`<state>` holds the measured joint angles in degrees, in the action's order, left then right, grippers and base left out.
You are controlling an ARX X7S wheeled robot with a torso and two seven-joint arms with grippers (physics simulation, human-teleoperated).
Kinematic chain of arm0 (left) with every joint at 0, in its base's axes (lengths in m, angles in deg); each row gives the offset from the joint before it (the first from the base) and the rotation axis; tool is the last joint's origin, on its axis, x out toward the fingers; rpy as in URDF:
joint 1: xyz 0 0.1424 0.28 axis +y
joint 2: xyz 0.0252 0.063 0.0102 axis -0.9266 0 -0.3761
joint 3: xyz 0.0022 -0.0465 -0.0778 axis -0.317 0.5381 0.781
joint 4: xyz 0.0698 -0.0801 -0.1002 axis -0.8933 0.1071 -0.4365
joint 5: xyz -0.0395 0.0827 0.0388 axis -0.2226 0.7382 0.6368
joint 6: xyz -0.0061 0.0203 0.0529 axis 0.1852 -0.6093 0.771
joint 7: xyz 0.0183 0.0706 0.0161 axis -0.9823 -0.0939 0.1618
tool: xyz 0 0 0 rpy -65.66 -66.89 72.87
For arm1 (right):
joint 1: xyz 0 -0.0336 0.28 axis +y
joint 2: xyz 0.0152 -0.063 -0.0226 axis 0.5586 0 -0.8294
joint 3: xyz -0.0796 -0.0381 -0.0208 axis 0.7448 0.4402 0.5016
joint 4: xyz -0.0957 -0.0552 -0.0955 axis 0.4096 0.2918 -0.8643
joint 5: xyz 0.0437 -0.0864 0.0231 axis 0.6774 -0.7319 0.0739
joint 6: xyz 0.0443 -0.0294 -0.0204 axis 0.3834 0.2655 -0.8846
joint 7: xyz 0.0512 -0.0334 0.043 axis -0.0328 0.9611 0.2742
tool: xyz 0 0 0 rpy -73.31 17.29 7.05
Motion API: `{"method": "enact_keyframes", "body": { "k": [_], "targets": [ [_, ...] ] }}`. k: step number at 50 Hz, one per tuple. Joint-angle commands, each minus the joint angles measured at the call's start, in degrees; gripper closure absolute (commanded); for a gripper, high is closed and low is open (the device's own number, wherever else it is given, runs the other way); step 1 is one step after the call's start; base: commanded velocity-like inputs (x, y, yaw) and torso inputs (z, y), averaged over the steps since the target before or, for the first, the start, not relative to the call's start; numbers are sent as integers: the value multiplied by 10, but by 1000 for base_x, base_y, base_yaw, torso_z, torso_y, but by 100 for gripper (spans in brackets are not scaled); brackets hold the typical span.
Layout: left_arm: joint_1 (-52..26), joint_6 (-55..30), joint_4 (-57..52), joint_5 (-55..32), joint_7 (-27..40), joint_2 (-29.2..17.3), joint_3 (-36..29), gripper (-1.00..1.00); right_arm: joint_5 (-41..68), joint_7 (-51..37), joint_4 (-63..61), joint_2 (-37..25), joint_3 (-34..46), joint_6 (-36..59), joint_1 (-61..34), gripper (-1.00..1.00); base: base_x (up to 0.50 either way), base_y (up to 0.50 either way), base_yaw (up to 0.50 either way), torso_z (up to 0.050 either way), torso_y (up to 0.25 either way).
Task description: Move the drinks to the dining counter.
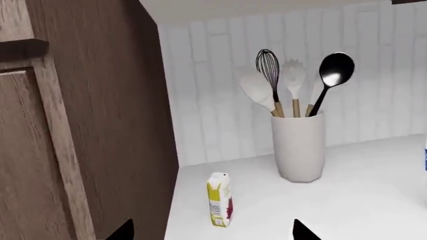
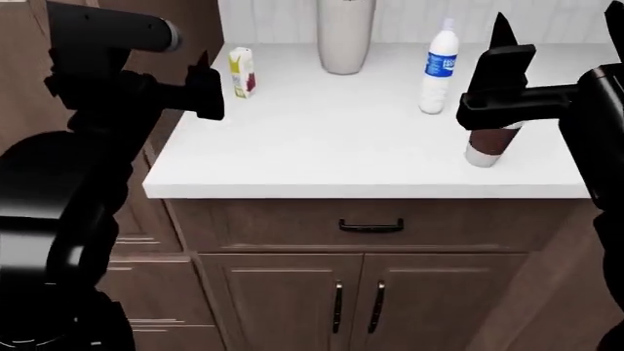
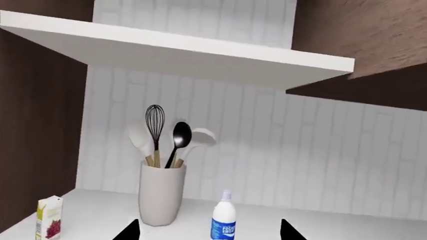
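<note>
While both grippers hang with jaws spread and empty, left gripper (image 2: 207,91) is beside the carton (image 2: 242,72), yellow-green with red print. Right of the vase (image 2: 345,36) stands the blue-labelled bottle (image 2: 439,67), lettering unreadable, then the cup (image 2: 490,146) under the right gripper (image 2: 504,51).

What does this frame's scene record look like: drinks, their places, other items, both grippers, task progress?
surface: white worktop over drawer and doors with black handles
carton: upright, back left, near the wood cabinet side
bottle: upright, back right of centre
coffee cup: upright, front right, partly hidden by the right arm
utensil holder: between carton and bottle, holding whisk, spoon, spatulas
left gripper: open, beside the carton, holding nothing
right gripper: fingers apart in its wrist view, holding nothing
dining counter: not in view
progress: all three drinks on the worktop
</note>
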<state>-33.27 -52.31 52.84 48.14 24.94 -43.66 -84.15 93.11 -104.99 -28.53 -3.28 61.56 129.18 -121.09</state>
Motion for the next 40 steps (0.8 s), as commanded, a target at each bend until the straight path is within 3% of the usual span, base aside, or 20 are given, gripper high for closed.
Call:
{"method": "enact_keyframes", "body": {
  "k": [1, 6, 10, 13, 15, 24, 34, 36, 38, 40],
  "targets": [
    [-13, -28, -16, -7, -1, -4, -1, -100, 97, -82, 18, -40, 32, -17, -54, -100, 500, -16, 0, 0, 0],
    [-56, -123, -88, -22, 0, 3, -10, -100, 168, -138, 38, -71, 65, -45, -104, -100, 500, -18, 0, 0, 3],
    [-148, -230, -149, -61, 2, 1, -13, -100, 206, -168, 44, -96, 86, -62, -129, -100, 500, -20, 0, 0, 0],
    [-184, -230, -129, -190, 103, -33, -4, -100, 226, -182, 41, -106, 95, -74, -139, -100, 500, -18, 0, 0, 0],
    [-186, -229, -124, -229, 136, -42, -1, -100, 231, -185, 39, -113, 96, -78, -138, -100, 500, -21, 0, 0, 0],
    [-150, -172, -83, -220, 138, -56, -21, -100, 232, -181, 33, -127, 96, -87, -128, -100, 496, -19, 0, 0, 1],
    [-129, -219, -83, -253, 134, -57, 3, -100, 271, -230, 34, -157, 93, -144, -89, -100, 175, -5, 0, 0, 1],
    [-128, -227, -65, -265, 137, -57, 6, -100, 287, -260, 38, -223, 155, -217, -94, -100, 0, 0, 0, 0, 0],
    [-127, -229, -53, -276, 148, -58, 5, -100, 313, -261, 32, -335, 305, -377, -136, -100, 0, 0, 0, 0, 0],
    [-127, -227, -48, -293, 162, -62, 5, -100, 327, -260, 14, -380, 394, -460, -180, -100, 0, 0, 0, 0, 0]
  ]
}}
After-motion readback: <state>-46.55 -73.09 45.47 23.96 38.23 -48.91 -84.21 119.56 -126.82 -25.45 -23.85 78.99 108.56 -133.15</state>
